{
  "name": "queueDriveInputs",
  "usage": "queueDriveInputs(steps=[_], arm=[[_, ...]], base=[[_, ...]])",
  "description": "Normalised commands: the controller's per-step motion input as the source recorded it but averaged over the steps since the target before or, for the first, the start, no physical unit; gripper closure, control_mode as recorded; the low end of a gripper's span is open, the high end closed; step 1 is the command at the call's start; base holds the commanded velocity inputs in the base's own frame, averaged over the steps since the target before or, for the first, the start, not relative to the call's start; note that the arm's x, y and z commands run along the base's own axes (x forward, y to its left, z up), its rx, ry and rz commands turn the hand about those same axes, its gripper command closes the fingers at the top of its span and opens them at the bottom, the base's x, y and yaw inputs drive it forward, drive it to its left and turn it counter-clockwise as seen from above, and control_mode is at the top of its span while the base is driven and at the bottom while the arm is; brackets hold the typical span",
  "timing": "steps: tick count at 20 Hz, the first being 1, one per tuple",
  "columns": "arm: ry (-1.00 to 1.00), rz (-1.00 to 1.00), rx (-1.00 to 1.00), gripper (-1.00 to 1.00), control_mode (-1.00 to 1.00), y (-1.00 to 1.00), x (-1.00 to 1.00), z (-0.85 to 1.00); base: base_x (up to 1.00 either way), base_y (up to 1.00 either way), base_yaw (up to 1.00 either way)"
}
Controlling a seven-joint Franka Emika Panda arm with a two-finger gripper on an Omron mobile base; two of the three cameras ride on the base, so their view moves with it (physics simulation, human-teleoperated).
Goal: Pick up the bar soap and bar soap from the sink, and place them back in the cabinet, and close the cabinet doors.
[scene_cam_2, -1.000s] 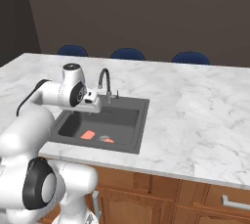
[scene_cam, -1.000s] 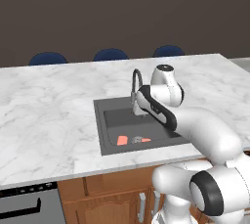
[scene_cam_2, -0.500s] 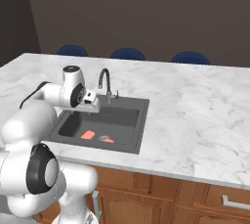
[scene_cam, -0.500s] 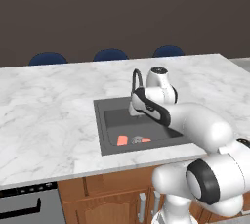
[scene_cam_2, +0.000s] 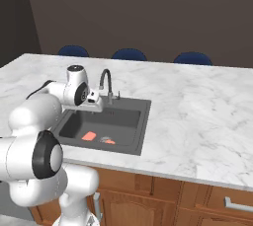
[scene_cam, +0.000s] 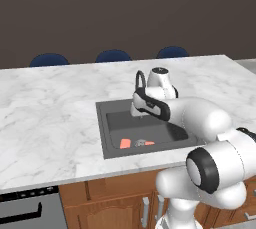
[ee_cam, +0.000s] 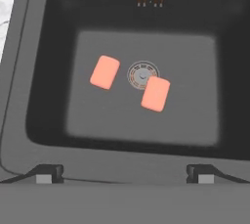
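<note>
Step in hand: approach for the first pick, nothing grasped yet. Claw (ee_cam: 125, 174) hangs above the dark grey recessed sink (ee_cam: 49, 140), fingertips (ee_cam: 49, 173) spread wide with nothing between them, looking straight down into the basin. Both salmon-pink rounded bar soaps lie flat on the sink floor: one (ee_cam: 105, 72) just left of the round grey drain strainer (ee_cam: 140, 74), the other (ee_cam: 156, 93) overlapping the strainer's rim on the opposite side. Bars are apart, not touching. In the base views they sit at the near end of the basin, dark arched faucet (scene_cam_2: 105, 84) at the far edge of the sink. Next move, my read: pick one bar, centre over it, turn the claw across its short side, descend. Bars are thin, so the fingers likely need to reach almost to the floor.
</note>
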Motion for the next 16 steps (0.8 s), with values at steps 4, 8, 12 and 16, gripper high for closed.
queueDriveInputs(steps=[4, 8, 12, 16], arm=[[0.02, 0.0, 0.0, -1.0, -1.0, 0.0, 0.12, -0.19], [0.0, 0.0, 0.0, -1.0, -1.0, 0.0, 0.1, -0.17], [0.0, 0.0, 0.0, -1.0, -1.0, -0.03, 0.14, -0.17], [0.0, 0.0, 0.0, -1.0, -1.0, -0.09, 0.1, -0.2]], base=[[0.0, 0.0, 0.0], [0.0, 0.0, 0.0], [0.0, 0.0, 0.0], [0.0, 0.0, 0.0]])
